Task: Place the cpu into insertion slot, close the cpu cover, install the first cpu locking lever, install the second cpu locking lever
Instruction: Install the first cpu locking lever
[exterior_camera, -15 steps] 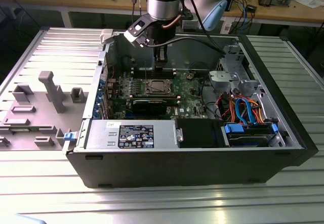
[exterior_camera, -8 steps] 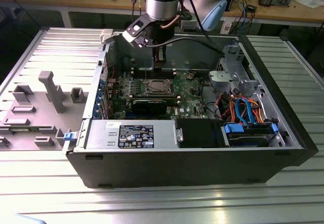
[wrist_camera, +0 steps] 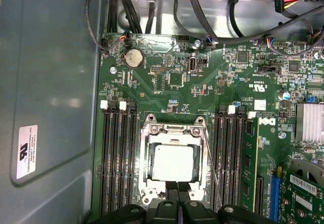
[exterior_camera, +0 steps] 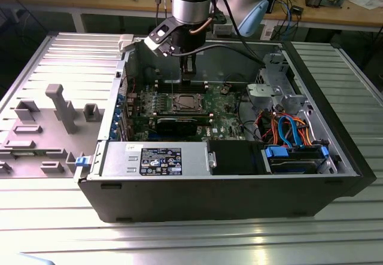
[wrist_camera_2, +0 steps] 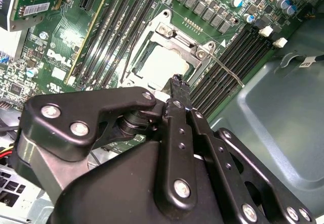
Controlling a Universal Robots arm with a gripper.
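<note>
The cpu point(wrist_camera: 172, 164) lies flat in the insertion slot point(wrist_camera: 146, 196), its silvery top showing through the window of the cpu cover point(wrist_camera: 172, 129), which lies down over it. A thin wire locking lever point(wrist_camera: 210, 158) runs slanted along one side of the socket, out over the memory slots point(wrist_camera_2: 230, 72). My gripper point(wrist_camera: 177, 186) hangs just above the socket's edge, shut, with nothing between its narrow fingers point(wrist_camera_2: 175, 80). In the exterior view the gripper point(exterior_camera: 188, 72) stands over the socket point(exterior_camera: 184, 103) inside the open computer case.
Long black memory slots point(wrist_camera: 119, 158) flank the socket on both sides. A black labelled power supply box point(exterior_camera: 158, 159) and a drive cage with blue and orange cables point(exterior_camera: 293, 133) fill the case's near side. A grey fixture plate point(exterior_camera: 54, 115) lies at the exterior view's left.
</note>
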